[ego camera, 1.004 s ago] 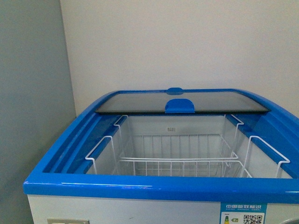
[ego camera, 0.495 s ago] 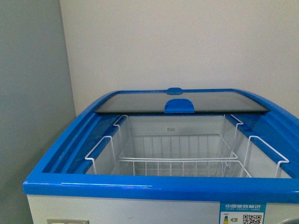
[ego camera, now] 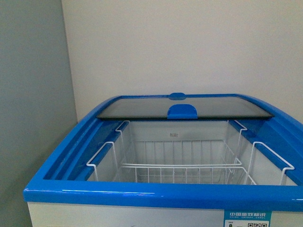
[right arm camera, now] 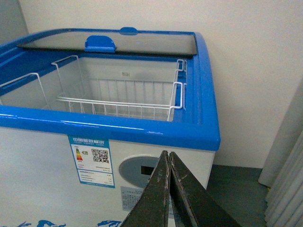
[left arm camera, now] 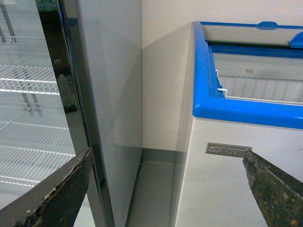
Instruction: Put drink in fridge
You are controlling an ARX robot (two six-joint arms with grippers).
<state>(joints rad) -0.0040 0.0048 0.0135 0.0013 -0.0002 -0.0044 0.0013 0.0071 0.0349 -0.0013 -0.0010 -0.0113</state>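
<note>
From the front view, the fridge [ego camera: 161, 194] fills the lower half of the frame, standing against a pale wall with a grey panel [ego camera: 33, 94] to its left. Its glass lid [ego camera: 184, 106] is slid to the back, the blue handle [ego camera: 182, 111] sitting at the lid's front edge, so the well is open. Inside hangs a white wire basket [ego camera: 184, 165], with nothing visible in it. No arm and no drink appears here.

In the left wrist view, the left end effector [left arm camera: 165, 189] has its two dark, worn fingers [left arm camera: 57, 194] set wide apart with nothing between them. Beyond them the fridge's front left corner shows — blue rim over a white side, with a small nameplate [left arm camera: 226, 149] on the front. To the other side stands a tall glass-door cabinet [left arm camera: 42, 94] with wire shelves, a narrow strip of grey floor between the two.

In the right wrist view, the right end effector [right arm camera: 169, 163] has its fingers pressed together, tips touching, apparently gripping nothing — though their lower part runs out of frame. They sit in front of the fridge's white front, near a label [right arm camera: 92, 162] and a grey round panel [right arm camera: 142, 171]. The open well and basket lie beyond.
</note>
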